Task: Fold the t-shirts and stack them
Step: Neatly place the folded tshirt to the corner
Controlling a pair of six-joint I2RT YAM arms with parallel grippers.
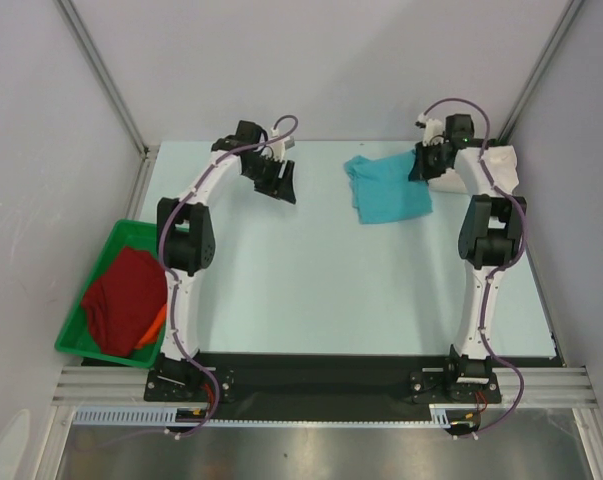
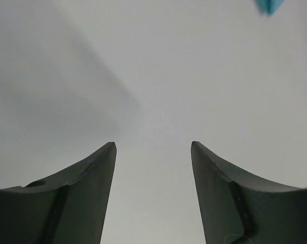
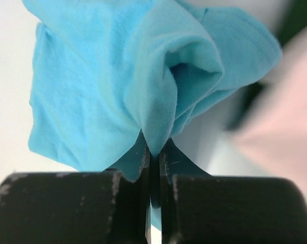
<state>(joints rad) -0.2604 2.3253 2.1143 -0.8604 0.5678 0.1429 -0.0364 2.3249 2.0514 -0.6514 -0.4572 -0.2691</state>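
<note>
The turquoise t-shirt (image 1: 386,187) lies folded at the back right of the table. My right gripper (image 1: 421,165) is shut on a pinched fold at its right edge; in the right wrist view the cloth (image 3: 117,76) bunches up from between the closed fingers. A cream-white t-shirt (image 1: 486,165) lies behind the right arm and shows as a blurred pale shape (image 3: 280,117). A dark red t-shirt (image 1: 126,298) lies in the bin over an orange one (image 1: 153,326). My left gripper (image 1: 279,182) is open and empty over bare table at the back left (image 2: 153,147).
A green plastic bin (image 1: 91,300) stands at the table's left edge beside the left arm's base. Grey walls and metal posts close in the back and sides. A scrap of turquoise shows at the top right of the left wrist view (image 2: 268,5).
</note>
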